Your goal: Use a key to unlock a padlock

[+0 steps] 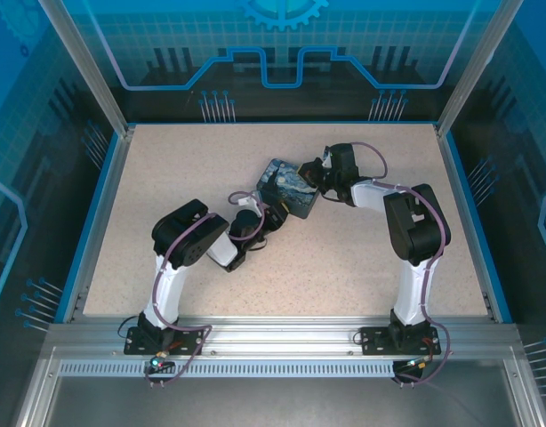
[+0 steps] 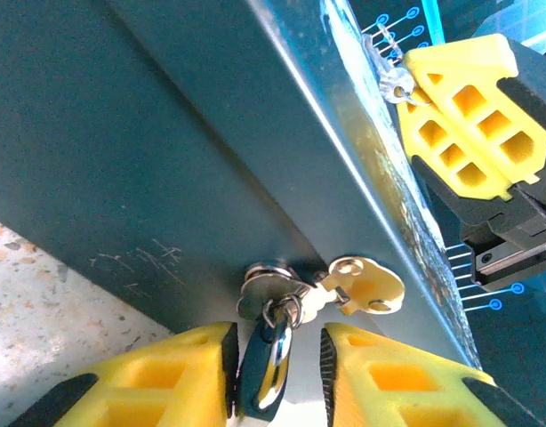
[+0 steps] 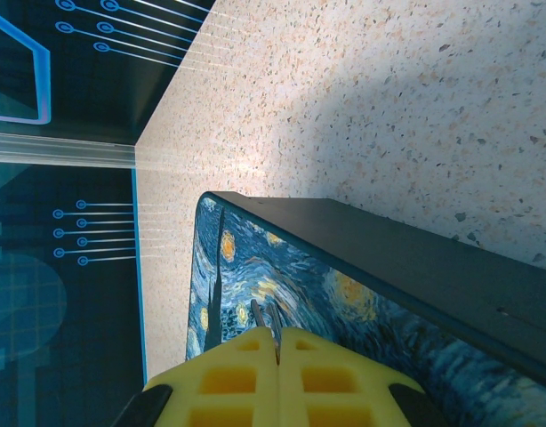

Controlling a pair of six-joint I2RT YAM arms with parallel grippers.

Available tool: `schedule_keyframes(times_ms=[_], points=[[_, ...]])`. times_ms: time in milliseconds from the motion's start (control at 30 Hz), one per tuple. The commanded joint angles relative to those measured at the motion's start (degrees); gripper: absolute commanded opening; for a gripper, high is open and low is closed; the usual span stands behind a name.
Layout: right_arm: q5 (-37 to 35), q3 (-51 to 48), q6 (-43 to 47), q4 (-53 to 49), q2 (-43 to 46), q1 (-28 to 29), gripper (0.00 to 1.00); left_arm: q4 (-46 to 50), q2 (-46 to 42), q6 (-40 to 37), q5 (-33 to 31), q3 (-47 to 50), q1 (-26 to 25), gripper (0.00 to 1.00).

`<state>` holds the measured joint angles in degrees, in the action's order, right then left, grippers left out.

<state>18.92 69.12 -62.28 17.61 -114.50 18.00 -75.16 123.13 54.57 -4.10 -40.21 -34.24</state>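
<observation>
The small dark bluish-grey padlock (image 2: 253, 374) hangs by its chrome shackle from the silver hasp (image 2: 264, 283) on the side of the painted tin box (image 1: 288, 189). My left gripper (image 2: 277, 331) stands open around the padlock. Its left pad touches the body and a narrow gap shows at the right pad. From above, this gripper (image 1: 271, 216) is at the tin's near side. My right gripper (image 3: 277, 336) is shut on a thin silvery key (image 3: 273, 316), held just over the tin's lid (image 3: 282, 285). The key (image 2: 395, 82) also pokes from the right gripper's (image 2: 413, 69) tips.
A brass latch piece (image 2: 366, 285) hangs beside the hasp. The tin lies near the middle of the speckled table (image 1: 166, 178), with both arms bent in toward it. Blue-edged walls (image 1: 104, 178) ring the table.
</observation>
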Motion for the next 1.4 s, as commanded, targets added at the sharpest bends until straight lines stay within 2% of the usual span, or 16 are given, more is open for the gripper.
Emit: schedule_keyframes(times_ms=[0,133,333,433,700,833,1100,1333,1367], points=[[0.5,-1.6,0.3,-8.5,-3.6,1.1,0.0,4.9,2.3,-0.6,0.8,-0.4,-0.3,0.36],[0.6,-1.4,0.2,-8.4,-3.8,1.2,0.0,7.9,1.9,-1.3,0.0,-0.6,-1.0,0.37],[0.6,-1.4,0.2,-8.4,-3.8,1.1,0.0,13.8,1.0,-1.9,-1.9,-1.0,-1.7,0.3],[0.7,-1.4,0.1,-8.3,-3.9,1.1,0.0,17.2,0.4,-2.6,-2.0,-1.9,-2.0,0.29],[0.6,-1.6,0.0,-8.2,-3.9,1.1,0.0,19.0,1.1,-2.7,-2.0,-3.0,-2.1,0.29],[0.6,-1.6,0.0,-8.1,-4.0,1.1,0.0,20.4,1.3,-2.7,-2.0,-3.9,-2.1,0.24],[0.7,-1.7,-0.1,-8.0,-4.0,1.1,0.0,24.7,1.0,-3.0,-3.5,-4.8,-2.1,0.21],[0.7,-1.7,-0.5,-7.8,-4.2,1.1,0.0,26.3,0.5,-3.3,-4.1,-4.8,-2.0,0.13],[0.8,-1.7,-0.5,-7.8,-4.1,1.1,0.0,26.5,0.4,-3.5,-3.9,-4.8,-2.1,0.09]])
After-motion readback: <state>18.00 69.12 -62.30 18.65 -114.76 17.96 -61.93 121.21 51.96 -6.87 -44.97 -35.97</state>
